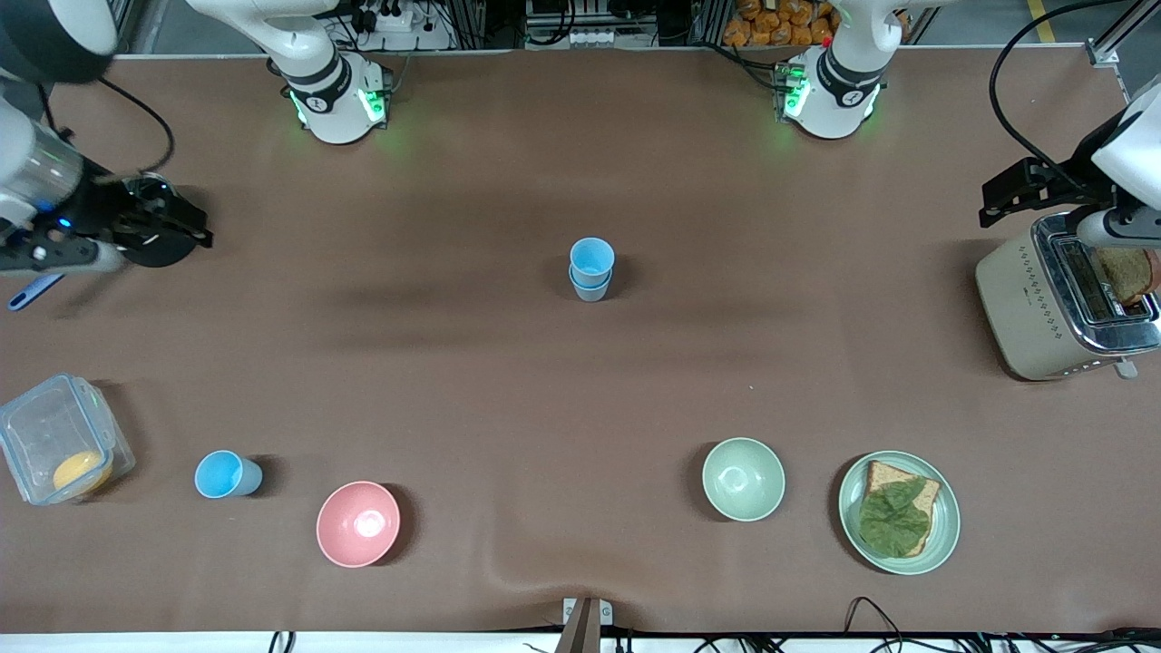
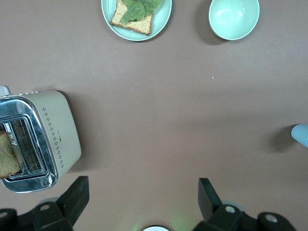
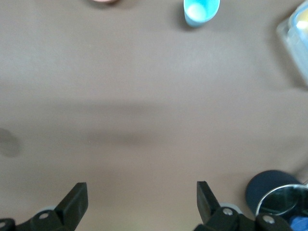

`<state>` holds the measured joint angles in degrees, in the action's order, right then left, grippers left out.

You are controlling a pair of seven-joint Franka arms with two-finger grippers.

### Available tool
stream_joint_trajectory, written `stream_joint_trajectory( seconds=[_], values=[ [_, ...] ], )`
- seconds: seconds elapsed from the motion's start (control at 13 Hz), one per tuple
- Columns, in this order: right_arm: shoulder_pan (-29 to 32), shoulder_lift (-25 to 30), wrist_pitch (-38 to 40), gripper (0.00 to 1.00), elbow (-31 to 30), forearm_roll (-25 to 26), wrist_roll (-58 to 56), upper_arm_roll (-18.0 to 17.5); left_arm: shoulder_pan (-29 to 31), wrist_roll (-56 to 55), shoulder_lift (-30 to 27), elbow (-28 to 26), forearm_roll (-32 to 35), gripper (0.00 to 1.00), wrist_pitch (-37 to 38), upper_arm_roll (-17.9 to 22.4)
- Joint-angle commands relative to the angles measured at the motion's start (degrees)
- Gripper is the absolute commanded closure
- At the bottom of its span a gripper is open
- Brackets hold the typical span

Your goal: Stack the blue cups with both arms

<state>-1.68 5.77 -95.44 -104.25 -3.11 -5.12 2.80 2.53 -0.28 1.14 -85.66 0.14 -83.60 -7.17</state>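
While the left arm waits and the right arm moves at the ends of the surface, three blue cups show in the front view: two nested upright in a stack (image 1: pixel 591 269) at the middle of the surface, and a single blue cup (image 1: pixel 226 474) near the front edge toward the right arm's end. Two bowls sit near that same edge, a pink bowl (image 1: pixel 357 523) beside the single cup and a pale green bowl (image 1: pixel 743 479) toward the left arm's end. One clear container (image 1: pixel 62 451), one plate (image 1: pixel 943 526) carrying bread with a leaf, one toaster, and one dark pot with a blue handle complete the count.

Only the front view shows the stack whole; the left wrist view catches just a sliver of it. The right wrist view shows the single cup and a dark round object (image 3: pixel 269 190) by its tool.

The right tool (image 3: pixel 139 198) hangs over the right arm's end, fingers spread wide, holding nothing. The left tool (image 2: pixel 143 195) hangs beside the toaster, likewise wide open and empty.
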Motion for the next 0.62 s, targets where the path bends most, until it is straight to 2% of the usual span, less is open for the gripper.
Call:
stream_joint_trajectory(
  seconds=[0.0, 0.23, 0.54],
  values=[
    [4.40, -0.67, 2.27, 0.00, 4.92, 0.91, -4.54, -1.22, 0.29, 0.37, -0.08, 0.58, -0.40, 0.00, 0.81, -0.03],
    [7.56, -0.67, 3.06, 0.00, 6.07, 0.91, -9.90, -1.22, 0.37, 0.54, 0.27, 0.76, -0.84, 0.00, 0.81, 0.05],
    [6.35, -1.46, 4.38, 0.00, 9.13, 0.38, 1.41, -1.66, 0.29, 0.37, 0.18, 0.76, -0.14, 0.00, 0.89, -0.03]
  ],
)
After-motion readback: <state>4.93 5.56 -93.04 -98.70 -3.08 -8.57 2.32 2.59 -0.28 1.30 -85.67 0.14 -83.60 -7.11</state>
